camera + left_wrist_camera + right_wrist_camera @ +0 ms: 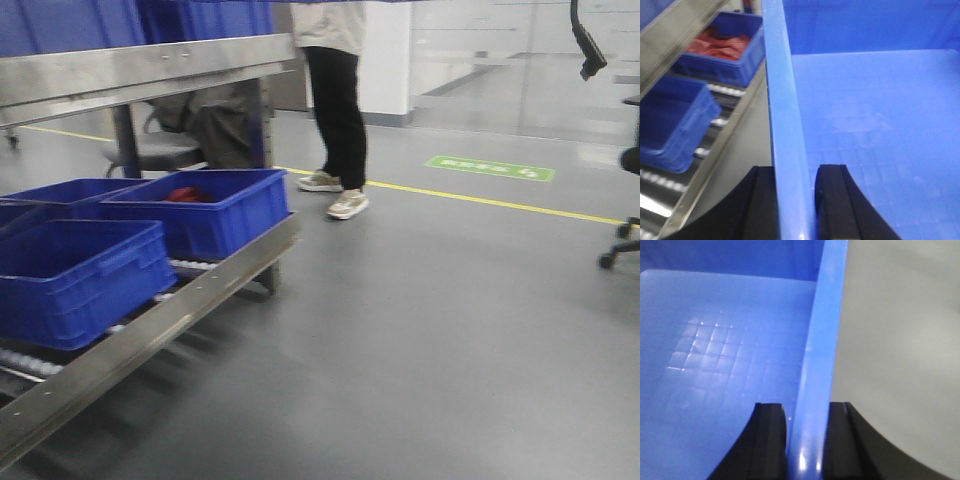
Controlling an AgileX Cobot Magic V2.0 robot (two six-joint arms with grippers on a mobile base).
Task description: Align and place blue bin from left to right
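The blue bin (875, 140) was held up off the ground by both arms, each wrist view looking down along one of its side walls into a pale blue interior with a faint grid pattern on the bottom. The left gripper (795, 200) straddled the bin's left rim, its black fingers (760, 200) pinching the wall from either side. The right gripper (807, 440) clamped the opposite rim of the bin (817, 365) in the same way, one finger inside and one outside. Past the right wall only grey floor (900, 340) showed. Beside the left wall, lower down, stood a metal roller rack (735, 125) carrying darker blue crates. The far crate (740, 70) held red items (715, 42), and a near crate (675, 125) sat next to it on the rollers. The front view showed the same rack (150, 330) with those crates (200, 215), a person (335, 100) standing behind it, a yellow line (500, 203), a green floor marker (490, 168) and part of an office chair (625, 200) at the right edge.
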